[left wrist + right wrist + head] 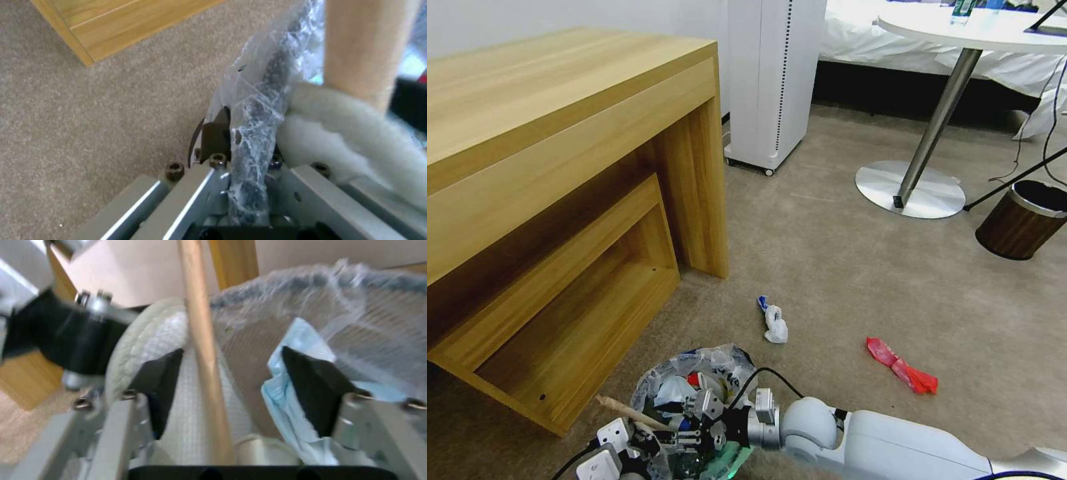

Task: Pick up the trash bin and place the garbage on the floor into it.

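Note:
The trash bin (725, 365), with its crinkled translucent liner, is at the bottom centre of the head view, beside the wooden desk. My left gripper (627, 443) is shut on the bin's rim and liner (260, 86). My right gripper (704, 415) hovers open over the bin's mouth. A wooden stick (202, 340) runs between its pads (160, 386), unclamped, above a white slipper (178, 420) and a light blue sheet (289, 386). The stick (626, 411) pokes out over the bin's rim. Garbage left on the carpet: a white tissue wad with a blue bit (774, 324) and a red wrapper (902, 367).
A wooden desk (560, 133) with a low open shelf stands to the left. A white wheeled unit (770, 80) stands behind. A round table's chrome base (910, 190) and a brown wood-grain bin (1020, 223) are at the right, with cables nearby. Open carpet (840, 267) lies ahead.

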Motion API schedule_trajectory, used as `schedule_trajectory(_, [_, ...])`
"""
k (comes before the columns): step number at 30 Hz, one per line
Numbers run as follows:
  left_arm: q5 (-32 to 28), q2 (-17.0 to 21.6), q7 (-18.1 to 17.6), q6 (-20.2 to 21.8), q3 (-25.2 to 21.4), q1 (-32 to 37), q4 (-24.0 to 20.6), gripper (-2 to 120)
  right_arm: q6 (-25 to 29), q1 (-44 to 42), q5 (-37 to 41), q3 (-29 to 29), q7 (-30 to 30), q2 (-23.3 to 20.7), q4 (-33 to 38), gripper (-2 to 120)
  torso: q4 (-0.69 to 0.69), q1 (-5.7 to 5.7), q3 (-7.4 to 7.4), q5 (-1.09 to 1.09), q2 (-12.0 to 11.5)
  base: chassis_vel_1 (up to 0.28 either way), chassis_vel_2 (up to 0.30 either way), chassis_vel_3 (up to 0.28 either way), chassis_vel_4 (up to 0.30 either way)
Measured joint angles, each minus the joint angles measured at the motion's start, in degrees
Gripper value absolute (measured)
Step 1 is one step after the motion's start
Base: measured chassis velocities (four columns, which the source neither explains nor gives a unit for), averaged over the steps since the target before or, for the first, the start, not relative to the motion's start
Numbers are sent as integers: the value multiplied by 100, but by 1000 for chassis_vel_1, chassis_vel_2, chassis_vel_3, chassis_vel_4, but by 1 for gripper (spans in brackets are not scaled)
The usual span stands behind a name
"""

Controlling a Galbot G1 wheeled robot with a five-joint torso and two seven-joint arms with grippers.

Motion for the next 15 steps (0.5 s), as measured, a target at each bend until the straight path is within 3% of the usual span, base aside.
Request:
schedule_trajectory(8, [-12,78,162,13,-17,23,-21,0,-1,322,710,420,-242,-102,690,97,-1,0,0,0,0,0,0,0,0])
schedule_trajectory(15, [148,4,176,2,66,74,-9,0,-54,229,740,505,-64,-222,754,100,0,0,0,0,0,0,0,0,0])
